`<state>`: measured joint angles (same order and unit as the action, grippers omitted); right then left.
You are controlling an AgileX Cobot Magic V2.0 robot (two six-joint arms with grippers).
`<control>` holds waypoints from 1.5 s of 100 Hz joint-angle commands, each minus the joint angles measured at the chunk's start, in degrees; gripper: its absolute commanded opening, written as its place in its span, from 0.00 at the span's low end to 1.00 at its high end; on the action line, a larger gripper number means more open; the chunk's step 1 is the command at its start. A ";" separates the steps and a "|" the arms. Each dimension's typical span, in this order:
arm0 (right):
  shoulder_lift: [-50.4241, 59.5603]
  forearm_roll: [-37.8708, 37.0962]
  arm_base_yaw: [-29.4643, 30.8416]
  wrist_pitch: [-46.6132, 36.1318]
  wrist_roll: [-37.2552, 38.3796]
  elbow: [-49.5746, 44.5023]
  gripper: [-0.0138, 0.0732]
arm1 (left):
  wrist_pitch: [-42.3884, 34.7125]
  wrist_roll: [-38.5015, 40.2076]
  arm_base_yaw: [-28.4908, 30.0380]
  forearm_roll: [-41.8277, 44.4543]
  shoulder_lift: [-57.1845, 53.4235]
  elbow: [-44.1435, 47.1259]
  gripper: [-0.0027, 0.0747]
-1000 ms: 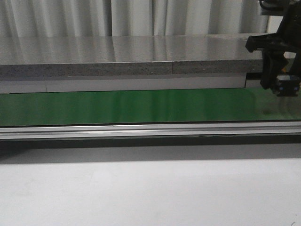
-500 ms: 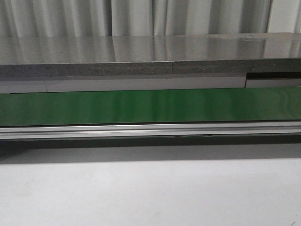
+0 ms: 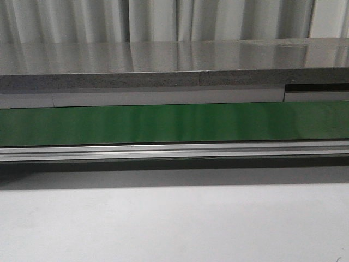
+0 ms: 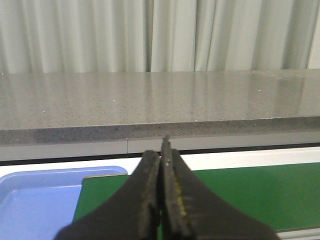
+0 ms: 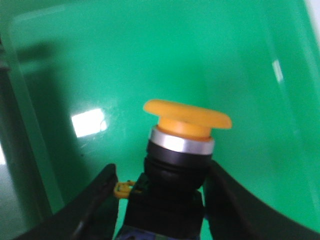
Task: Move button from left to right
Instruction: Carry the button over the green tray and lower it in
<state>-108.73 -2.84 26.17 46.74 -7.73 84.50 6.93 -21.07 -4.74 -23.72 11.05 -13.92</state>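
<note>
Pressed together over the blue tray [image 4: 35, 197] and green belt [image 4: 250, 192]: left end effector [image 4: 161, 165], out of the front view. Pinched in the right end effector [image 5: 160, 200] above a glossy green tray [image 5: 150, 60]: button [image 5: 182, 150], round orange-yellow cap, silver collar, black body cut off below. Gone from the front view since a second ago: right arm. Speckled grey counter [image 3: 163, 57] behind.
</note>
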 commanded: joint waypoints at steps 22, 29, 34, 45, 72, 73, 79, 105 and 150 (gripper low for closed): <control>-1.21 7.60 0.00 0.09 -4.95 1.43 0.30 | -4.43 0.15 -0.48 -0.32 0.49 -1.48 0.01; -1.41 7.53 0.00 0.09 -4.95 1.43 0.30 | -4.43 0.15 -0.48 -0.32 0.49 -1.48 0.01; -1.40 7.46 0.00 0.09 -4.95 1.43 0.31 | -4.43 0.15 -0.48 -0.32 0.49 -1.48 0.01; -1.60 7.29 0.05 -0.02 -4.90 1.43 0.37 | -4.43 0.15 -0.48 -0.32 0.49 -1.48 0.01; -1.85 7.11 0.05 0.36 -4.84 1.43 0.76 | -4.43 0.15 -0.48 -0.32 0.49 -1.48 0.01; -1.85 7.12 0.05 0.36 -4.84 1.43 0.77 | -4.43 0.15 -0.48 -0.32 0.49 -1.48 0.01; -1.85 6.86 0.05 0.41 -4.84 1.43 0.81 | -4.43 0.15 -0.48 -0.32 0.49 -1.48 0.01; -1.17 4.86 0.05 1.24 -2.66 1.43 0.81 | -4.43 0.15 -0.48 -0.32 0.49 -1.48 0.01; 14.15 7.22 -6.20 -7.86 -1.46 1.43 0.81 | -4.43 0.15 -0.48 -0.32 0.49 -1.48 0.01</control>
<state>-100.10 3.38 22.52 42.69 -9.35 84.50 6.83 -21.07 -4.74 -23.72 11.05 -13.92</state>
